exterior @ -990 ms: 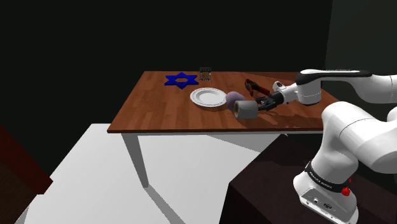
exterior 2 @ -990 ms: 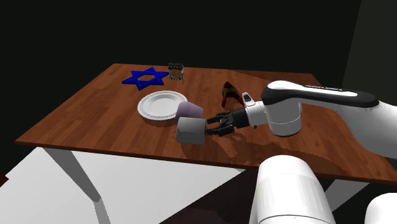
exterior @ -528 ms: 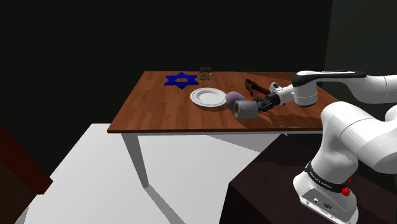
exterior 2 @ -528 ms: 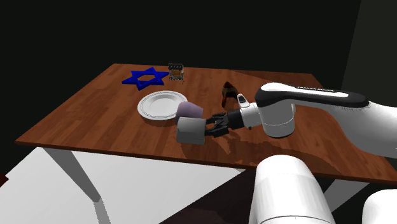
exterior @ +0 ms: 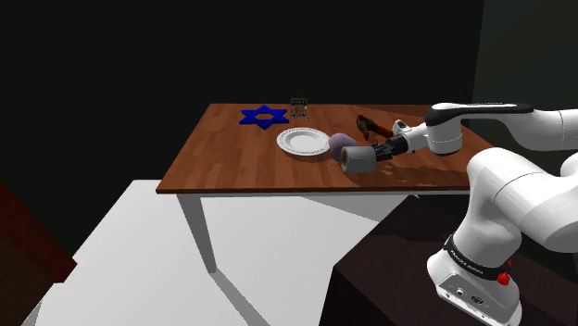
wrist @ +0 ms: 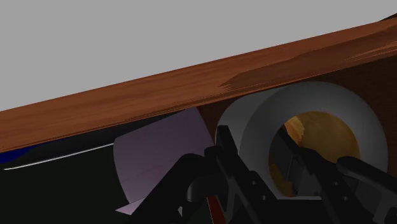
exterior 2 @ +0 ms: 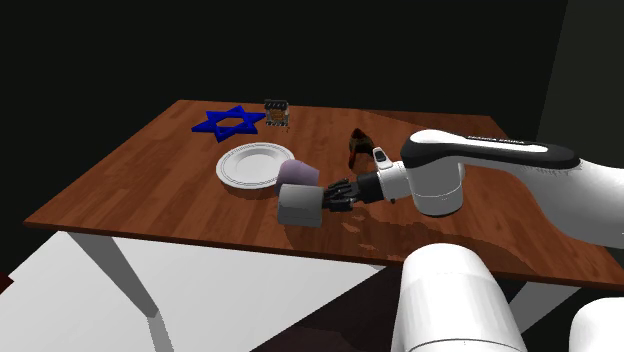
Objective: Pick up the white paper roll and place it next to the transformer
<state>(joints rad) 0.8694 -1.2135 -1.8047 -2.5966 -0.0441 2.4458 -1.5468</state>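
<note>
The paper roll (exterior: 357, 160) (exterior 2: 299, 205), drawn pale grey with a brown core (wrist: 254, 127), lies on its side near the table's front edge. My black gripper (exterior 2: 330, 197) (exterior: 377, 152) reaches it level from the stand's side. In the wrist view the gripper (wrist: 254, 162) is shut on the roll's wall, one finger inside the core and the other outside. The transformer (exterior: 298, 107) (exterior 2: 276, 113), a small dark framed block, stands at the table's far edge beside the blue star, well away from the roll.
The wooden table (exterior: 232, 157) (exterior 2: 150, 190) also carries a white plate (exterior: 303, 141) (exterior 2: 253, 165), a blue star (exterior: 265, 116) (exterior 2: 229, 121), a mauve cup (exterior: 342, 142) (exterior 2: 298, 174) touching the roll, and a dark brown object (exterior: 369, 125) (exterior 2: 358, 146) behind the gripper. Pale floor lies below.
The gripper moved forward onto the roll's end, and its fingers went from spread apart to shut on the roll's wall. The roll has stayed in place.
</note>
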